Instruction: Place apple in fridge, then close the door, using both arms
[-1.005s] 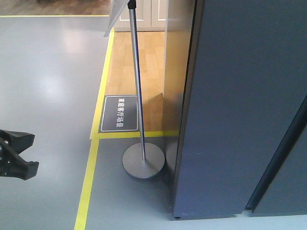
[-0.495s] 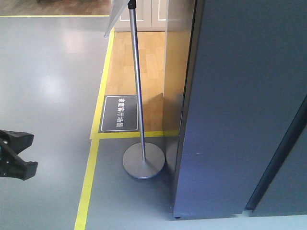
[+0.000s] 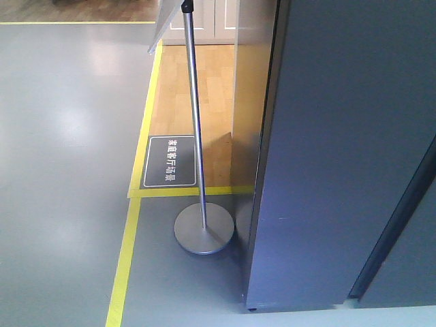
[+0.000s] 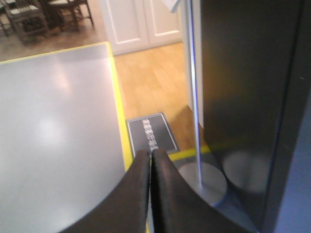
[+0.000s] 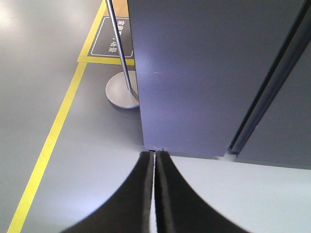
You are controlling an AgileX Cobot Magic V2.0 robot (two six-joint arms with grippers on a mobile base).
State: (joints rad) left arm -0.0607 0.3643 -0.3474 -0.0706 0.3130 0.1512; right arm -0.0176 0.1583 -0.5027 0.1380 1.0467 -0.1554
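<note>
The fridge (image 3: 340, 150) is a tall dark grey body filling the right of the front view. A dark seam (image 3: 398, 218) splits its grey panels, and no white inside shows. I cannot tell the door apart from the body. The apple is out of view. In the left wrist view my left gripper (image 4: 150, 153) is shut and empty, hanging over the floor with the fridge (image 4: 243, 97) to its right. In the right wrist view my right gripper (image 5: 155, 154) is shut and empty, pointing at the fridge's (image 5: 204, 73) bottom corner. Neither gripper appears in the front view.
A metal sign stand with a round base (image 3: 204, 228) and a thin pole stands just left of the fridge. A yellow floor line (image 3: 122, 266) runs past a dark floor placard (image 3: 170, 161). Chairs (image 4: 29, 19) and white doors (image 4: 141, 19) are far back.
The left gripper, seen at the left edge of the front view before, has left that view. The fridge and stand have not moved.
</note>
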